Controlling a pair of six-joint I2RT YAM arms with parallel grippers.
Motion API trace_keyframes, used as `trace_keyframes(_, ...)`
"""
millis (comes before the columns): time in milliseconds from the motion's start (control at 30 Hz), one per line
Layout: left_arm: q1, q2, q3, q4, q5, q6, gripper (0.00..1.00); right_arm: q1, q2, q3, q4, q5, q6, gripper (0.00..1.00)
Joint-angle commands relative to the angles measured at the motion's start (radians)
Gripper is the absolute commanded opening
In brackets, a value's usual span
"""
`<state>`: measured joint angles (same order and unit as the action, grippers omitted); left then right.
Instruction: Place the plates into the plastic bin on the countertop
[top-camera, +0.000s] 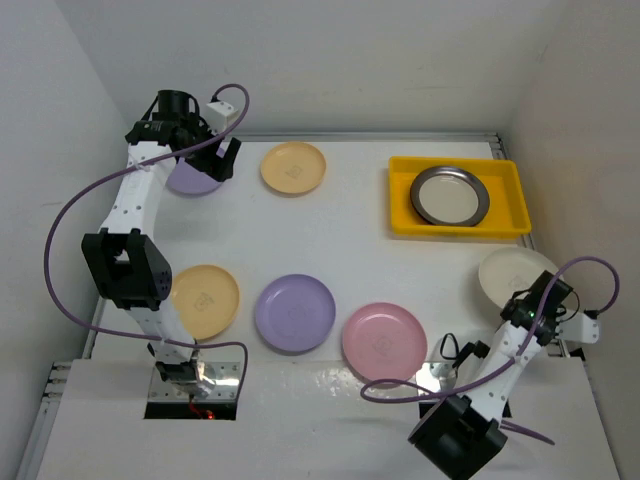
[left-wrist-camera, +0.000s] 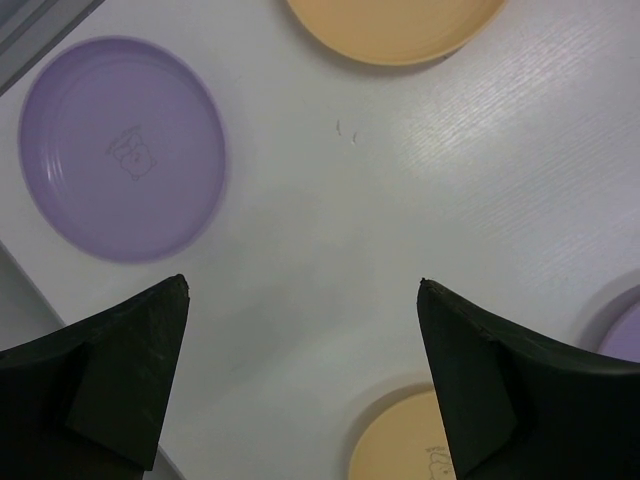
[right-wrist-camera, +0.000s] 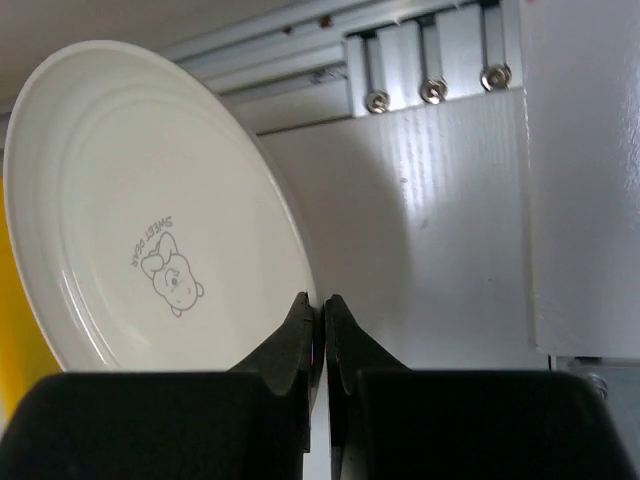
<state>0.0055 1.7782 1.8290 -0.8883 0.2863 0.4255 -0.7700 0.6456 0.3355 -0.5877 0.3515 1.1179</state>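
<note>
The yellow plastic bin (top-camera: 400, 200) stands at the back right of the white countertop with a steel-rimmed plate (top-camera: 450, 195) inside it. My right gripper (top-camera: 522, 308) (right-wrist-camera: 322, 305) is shut on the rim of a cream plate (top-camera: 510, 272) (right-wrist-camera: 150, 220), which is tilted up on edge. My left gripper (top-camera: 222, 160) (left-wrist-camera: 303, 290) hangs open over bare countertop at the back left, beside a lavender plate (top-camera: 190, 180) (left-wrist-camera: 122, 148). Flat on the counter lie a yellow-orange plate (top-camera: 293, 168), another yellow-orange plate (top-camera: 205, 300), a second lavender plate (top-camera: 294, 312) and a pink plate (top-camera: 384, 342).
White walls close in the back and both sides. A metal rail (right-wrist-camera: 420, 60) runs along the counter edge behind the cream plate. The bin's yellow wall (right-wrist-camera: 15, 380) shows at the left edge of the right wrist view.
</note>
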Motion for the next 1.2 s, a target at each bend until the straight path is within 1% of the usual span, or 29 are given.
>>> trace_keyframes(0,-0.015,-0.019,0.030,0.002,0.088,-0.004,0.94,0.000,-0.066,0.178,-0.021,0.037,-0.064,0.00)
trace_keyframes(67,-0.025,-0.010,0.030,0.002,0.097,-0.004,0.93,0.000,-0.066,0.288,-0.026,0.014,-0.104,0.00)
trace_keyframes(100,-0.025,0.000,0.030,0.002,0.106,-0.014,0.93,0.003,-0.067,0.310,-0.023,0.012,-0.113,0.00)
trace_keyframes(133,-0.038,0.012,0.030,0.002,0.106,-0.014,0.93,0.021,-0.058,0.344,0.000,-0.015,-0.125,0.00)
trace_keyframes(167,-0.038,0.012,0.030,0.002,0.106,-0.024,0.91,0.026,-0.054,0.365,0.021,-0.043,-0.182,0.00)
trace_keyframes(200,-0.038,0.024,0.030,0.002,0.106,-0.034,0.91,0.034,-0.044,0.370,0.090,-0.074,-0.205,0.00)
trace_keyframes(233,-0.047,0.038,0.030,-0.007,0.106,-0.034,0.91,0.053,-0.034,0.369,0.159,-0.204,-0.223,0.00)
trace_keyframes(300,-0.047,0.049,0.016,-0.008,0.131,-0.060,0.89,0.104,0.080,0.404,0.209,-0.325,-0.265,0.00)
trace_keyframes(333,-0.047,0.049,-0.009,-0.017,0.154,-0.060,0.89,0.130,0.122,0.449,0.206,-0.339,-0.274,0.00)
trace_keyframes(367,-0.047,0.061,-0.019,-0.017,0.154,-0.060,0.87,0.261,0.273,0.508,0.184,-0.330,-0.315,0.00)
trace_keyframes(400,-0.047,0.073,-0.019,-0.017,0.154,-0.060,0.87,0.314,0.325,0.536,0.187,-0.269,-0.346,0.00)
trace_keyframes(433,-0.047,0.073,-0.031,-0.026,0.142,-0.060,0.87,0.366,0.421,0.586,0.198,-0.243,-0.407,0.00)
trace_keyframes(467,-0.047,0.087,-0.031,-0.026,0.131,-0.071,0.86,0.455,0.522,0.627,0.253,-0.244,-0.437,0.00)
trace_keyframes(500,-0.047,0.087,-0.031,-0.037,0.120,-0.071,0.86,0.457,0.566,0.678,0.270,-0.270,-0.432,0.00)
trace_keyframes(533,-0.047,0.099,-0.031,-0.047,0.120,-0.071,0.86,0.454,0.669,0.703,0.294,-0.299,-0.408,0.00)
trace_keyframes(567,-0.047,0.099,-0.031,-0.047,0.108,-0.071,0.86,0.440,0.719,0.729,0.313,-0.375,-0.382,0.00)
trace_keyframes(600,-0.047,0.099,-0.040,-0.060,0.108,-0.071,0.86,0.425,0.862,0.813,0.343,-0.449,-0.371,0.00)
trace_keyframes(667,-0.047,0.099,-0.051,-0.060,0.084,-0.071,0.86,0.419,0.960,0.887,0.335,-0.506,-0.362,0.00)
trace_keyframes(700,-0.047,0.099,-0.065,-0.060,0.083,-0.071,0.86,0.417,1.093,1.019,0.266,-0.508,-0.366,0.00)
trace_keyframes(767,-0.047,0.099,-0.074,-0.060,0.056,-0.071,0.86,0.420,1.164,1.123,0.221,-0.503,-0.404,0.00)
trace_keyframes(800,-0.038,0.099,-0.074,-0.060,0.056,-0.071,0.86,0.423,1.239,1.164,0.177,-0.481,-0.414,0.00)
trace_keyframes(867,-0.038,0.099,-0.074,-0.060,0.047,-0.071,0.86,0.423,1.276,1.163,0.186,-0.471,-0.429,0.00)
trace_keyframes(900,-0.038,0.099,-0.074,-0.069,0.047,-0.071,0.86,0.420,1.295,1.148,0.224,-0.476,-0.435,0.02)
trace_keyframes(967,-0.038,0.099,-0.074,-0.069,0.047,-0.071,0.86,0.419,1.318,1.143,0.224,-0.474,-0.454,0.08)
trace_keyframes(1000,-0.038,0.099,-0.060,-0.069,0.037,-0.082,0.86,0.420,1.327,1.143,0.220,-0.467,-0.469,0.13)
trace_keyframes(1033,-0.038,0.110,-0.060,-0.069,0.037,-0.082,0.86,0.422,1.341,1.146,0.213,-0.468,-0.469,0.28)
trace_keyframes(1100,-0.038,0.110,-0.036,-0.080,0.037,-0.082,0.86,0.425,1.344,1.160,0.201,-0.470,-0.519,0.43)
trace_keyframes(1133,-0.038,0.110,-0.036,-0.080,0.037,-0.082,0.86,0.437,1.344,1.177,0.151,-0.461,-0.536,0.64)
trace_keyframes(1167,-0.038,0.110,-0.025,-0.090,0.037,-0.082,0.86,0.439,1.339,1.185,0.129,-0.421,-0.568,0.73)
